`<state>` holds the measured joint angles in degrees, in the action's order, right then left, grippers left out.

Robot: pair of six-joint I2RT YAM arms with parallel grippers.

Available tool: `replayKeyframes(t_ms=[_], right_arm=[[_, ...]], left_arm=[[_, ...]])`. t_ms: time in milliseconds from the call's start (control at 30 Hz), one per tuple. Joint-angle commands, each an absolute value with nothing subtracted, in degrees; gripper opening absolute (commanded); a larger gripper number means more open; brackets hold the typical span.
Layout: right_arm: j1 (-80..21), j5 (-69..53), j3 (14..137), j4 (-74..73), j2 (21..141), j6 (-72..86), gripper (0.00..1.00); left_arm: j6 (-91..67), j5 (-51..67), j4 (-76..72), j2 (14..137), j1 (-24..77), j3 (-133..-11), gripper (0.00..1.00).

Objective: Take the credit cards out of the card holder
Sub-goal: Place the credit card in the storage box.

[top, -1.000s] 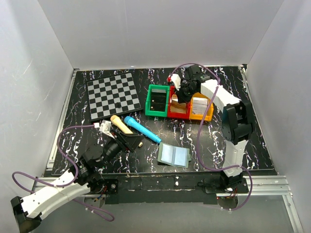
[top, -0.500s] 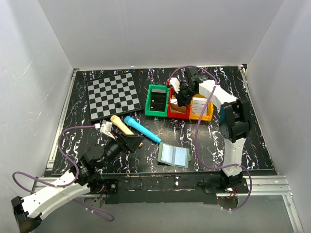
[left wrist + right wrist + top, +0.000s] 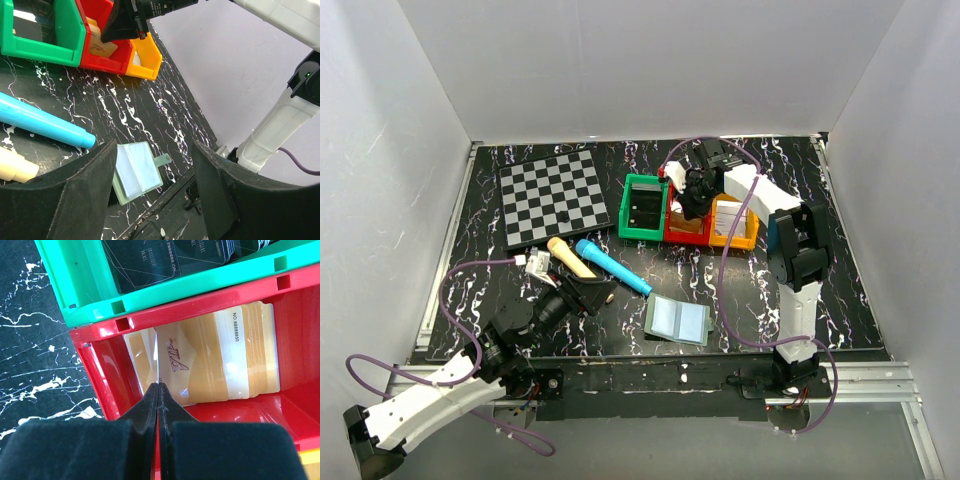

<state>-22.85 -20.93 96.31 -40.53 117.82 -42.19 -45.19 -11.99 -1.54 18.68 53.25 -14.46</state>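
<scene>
1. White walls enclose black marbled counter (image 3: 750, 290).
2. Left gripper (image 3: 154, 150) part open, empty, high over counter's near side.
3. Card holder (image 3: 677, 320) lies open and flat, right of it, apart.
4. We note right gripper (image 3: 157, 385) pinched shut on thin card (image 3: 156, 355), edge-on, above red bin (image 3: 95, 365).

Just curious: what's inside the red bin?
A stack of gold cards lies inside the red bin, with the shut right end effector over it. Cards lower in the stack are covered.
</scene>
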Motion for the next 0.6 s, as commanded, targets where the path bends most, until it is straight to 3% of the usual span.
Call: replayKeyframes(t_ms=[0, 300, 433, 567], right_arm=[[-23.73, -19.08, 97.91, -40.17, 119.09, -42.28, 0.01], [-23.82, -16.61, 98.09, -38.85, 118.39, -41.57, 0.03], [-23.82, -15.38, 97.65, -38.15, 117.69, -41.05, 0.14], [-23.82, -14.86, 97.56, -37.71, 117.25, -40.87, 0.15]], left_arm=[[-44.74, -12.3, -0.62, 17.84, 53.0, -13.62, 0.61], [-44.47, -12.39, -0.26, 18.02, 53.09, -13.8, 0.61], [-44.56, -12.22, -0.62, 18.19, 53.0, -13.71, 0.61], [-44.56, -12.13, -0.61, 18.28, 53.0, -13.8, 0.61]])
